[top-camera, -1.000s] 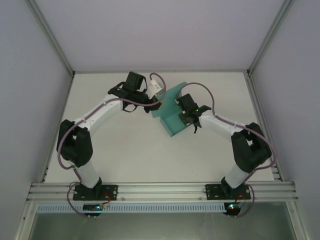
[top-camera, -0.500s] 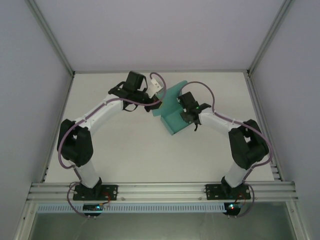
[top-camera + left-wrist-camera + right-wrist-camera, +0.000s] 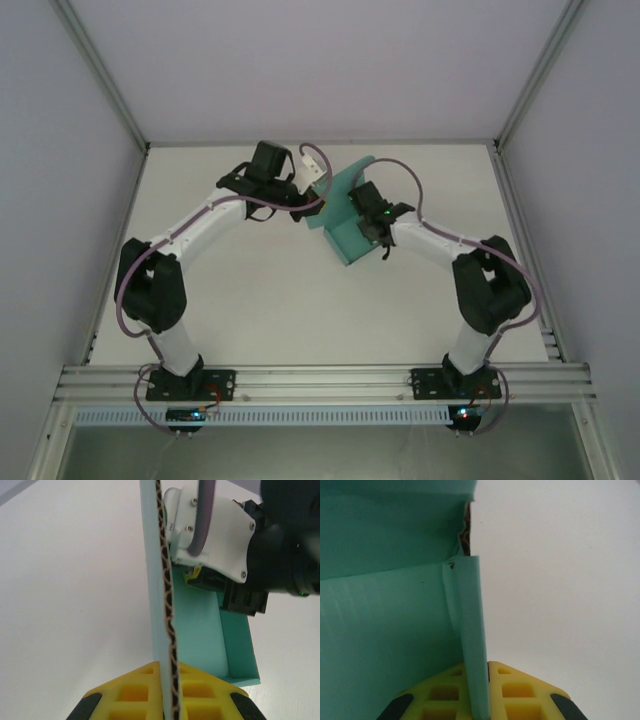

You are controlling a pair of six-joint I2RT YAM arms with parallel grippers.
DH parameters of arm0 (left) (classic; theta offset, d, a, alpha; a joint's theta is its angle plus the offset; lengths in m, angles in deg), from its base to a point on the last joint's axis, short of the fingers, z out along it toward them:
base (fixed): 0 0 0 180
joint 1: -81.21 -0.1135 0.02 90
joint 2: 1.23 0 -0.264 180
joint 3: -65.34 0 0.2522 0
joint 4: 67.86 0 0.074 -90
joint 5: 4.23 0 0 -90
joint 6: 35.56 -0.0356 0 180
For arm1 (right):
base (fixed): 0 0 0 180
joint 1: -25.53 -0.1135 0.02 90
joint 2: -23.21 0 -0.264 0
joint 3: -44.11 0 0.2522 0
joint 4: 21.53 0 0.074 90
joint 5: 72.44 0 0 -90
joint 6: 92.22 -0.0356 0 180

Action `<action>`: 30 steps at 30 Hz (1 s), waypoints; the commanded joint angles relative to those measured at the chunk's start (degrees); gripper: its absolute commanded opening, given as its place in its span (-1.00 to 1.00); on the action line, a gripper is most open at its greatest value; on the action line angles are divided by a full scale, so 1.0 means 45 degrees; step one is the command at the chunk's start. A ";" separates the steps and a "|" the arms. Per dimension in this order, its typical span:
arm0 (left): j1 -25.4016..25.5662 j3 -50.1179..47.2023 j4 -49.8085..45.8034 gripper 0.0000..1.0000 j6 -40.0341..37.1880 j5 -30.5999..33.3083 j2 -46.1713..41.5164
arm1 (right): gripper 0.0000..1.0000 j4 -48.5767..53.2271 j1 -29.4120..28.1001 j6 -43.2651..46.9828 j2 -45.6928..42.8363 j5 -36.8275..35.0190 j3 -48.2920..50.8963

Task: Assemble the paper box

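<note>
Teal card: the paper box (image 3: pixel 340 238) sits half-formed at the far middle of the white surface (image 3: pixel 250 300), between both arms. Your left gripper (image 3: pixel 167 700) is clamped on an upright wall, whose corrugated edge faces its camera. Your right gripper (image 3: pixel 477 697) is pinched on a folded flap at the opposite side. In the left wrist view, the right arm's white wrist housing (image 3: pixel 212 535) and purple cable (image 3: pixel 204 510) block the box's far end. An aluminium rail (image 3: pixel 320 380) runs along the near edge. Since one second ago the right wrist has moved inward over the box, and the box's near corner has drawn back slightly.
</note>
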 commanded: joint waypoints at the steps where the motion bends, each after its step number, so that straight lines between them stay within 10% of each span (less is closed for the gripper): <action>1: -0.0103 0.0713 -0.0675 -1.00 0.0072 -0.0831 -0.0749 | -0.97 0.2136 0.0292 -0.0498 0.1203 -0.4620 0.0144; 8: -0.0101 0.0681 -0.0558 -1.00 0.0164 -0.0695 -0.0700 | -0.90 0.3255 0.0267 -0.1541 0.2108 -0.6342 -0.0837; 16: -0.0099 0.0687 -0.0560 -1.00 -0.0094 -0.0689 -0.0574 | -0.74 0.1626 0.0624 -0.1540 0.0756 -0.2050 -0.0077; 21: -0.0129 0.0313 -0.0832 -1.00 -0.1229 -0.0592 -0.0297 | 0.13 0.0495 0.0664 -0.0380 -0.1121 0.3869 0.0950; 30: -0.0639 0.0155 -0.2062 -1.00 -0.3752 -0.1471 0.0569 | 0.98 -0.1800 0.1530 -0.0111 -0.4934 1.0581 0.3096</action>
